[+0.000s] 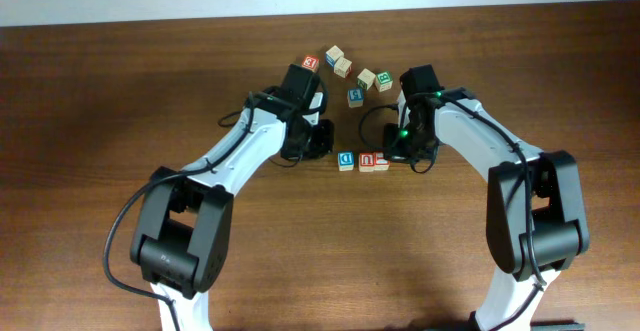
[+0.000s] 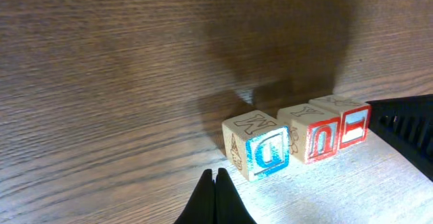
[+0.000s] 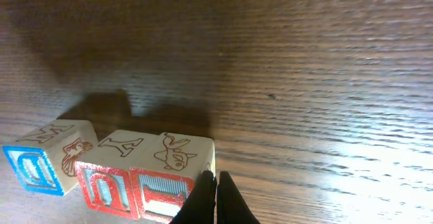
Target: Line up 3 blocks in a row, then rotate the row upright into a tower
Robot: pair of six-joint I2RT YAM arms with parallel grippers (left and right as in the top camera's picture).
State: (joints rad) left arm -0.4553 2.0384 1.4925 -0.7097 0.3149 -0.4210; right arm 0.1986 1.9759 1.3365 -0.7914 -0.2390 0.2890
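near, lower centre of each wrist view: we see left gripper (image 2: 216,195) and right gripper (image 3: 216,195) pinched shut, holding nothing | mid: blue D block (image 2: 260,149), red U block (image 2: 314,135), red-barred block (image 2: 350,122) in a row, only the red two touching; right tips just beside its end | far, overhead upper centre: loose cubes (image 1: 343,67) on table (image 1: 100,121)

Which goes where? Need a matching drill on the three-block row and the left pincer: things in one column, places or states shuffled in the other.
Things:
1. blue D block
2. red U block
3. other red block
4. left pincer

Places or states:
a. middle of the row
b. shut, holding nothing
c. row end beside the right pincer
d. row end nearest the left pincer

Pairs: 1-d, 2-a, 3-c, 4-b.
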